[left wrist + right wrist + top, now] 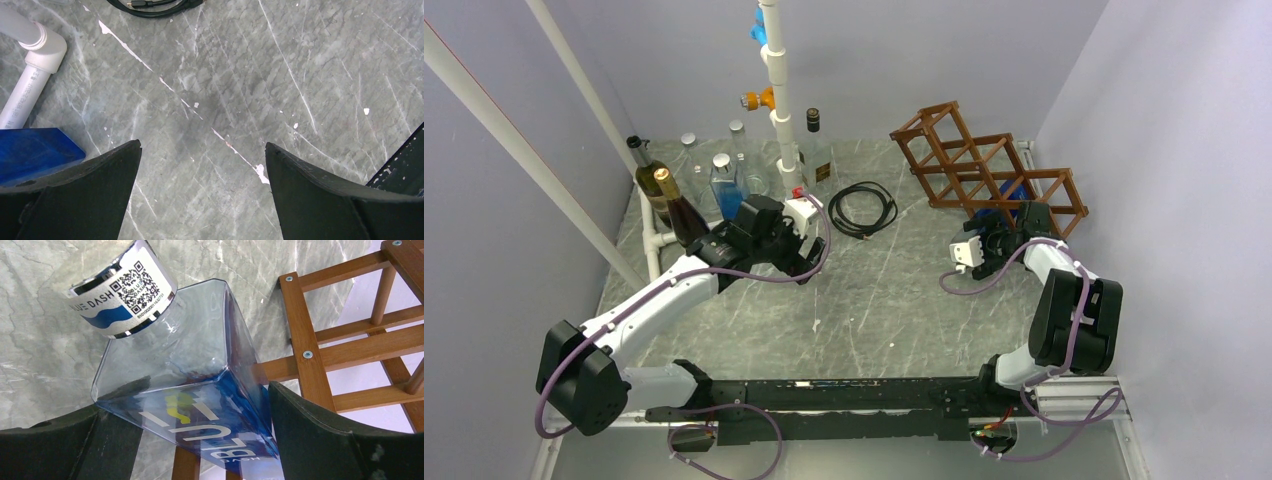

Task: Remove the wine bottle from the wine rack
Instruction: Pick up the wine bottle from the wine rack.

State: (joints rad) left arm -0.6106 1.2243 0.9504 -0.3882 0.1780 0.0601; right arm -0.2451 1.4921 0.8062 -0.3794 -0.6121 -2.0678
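Observation:
The wine bottle [190, 365] is square, clear blue glass with a silver-labelled neck. It lies tilted in a low cell of the reddish-brown wooden wine rack [305, 340], neck pointing out over the table. My right gripper [192, 405] straddles its body, one finger against each side. From above, the wine rack [984, 165] stands at the back right, with the wine bottle [1012, 195] showing blue just behind my right gripper [1009, 225]. My left gripper [774, 245] hovers over the table's left middle. Its jaws [202, 145] are wide open over bare marble.
Several bottles [714, 180] stand at the back left beside a white PVC pipe stand [782, 100]. A black cable coil [862, 208] lies between the arms. In the left wrist view, a white pipe [30, 75] and a blue object [30, 150] sit left of the fingers.

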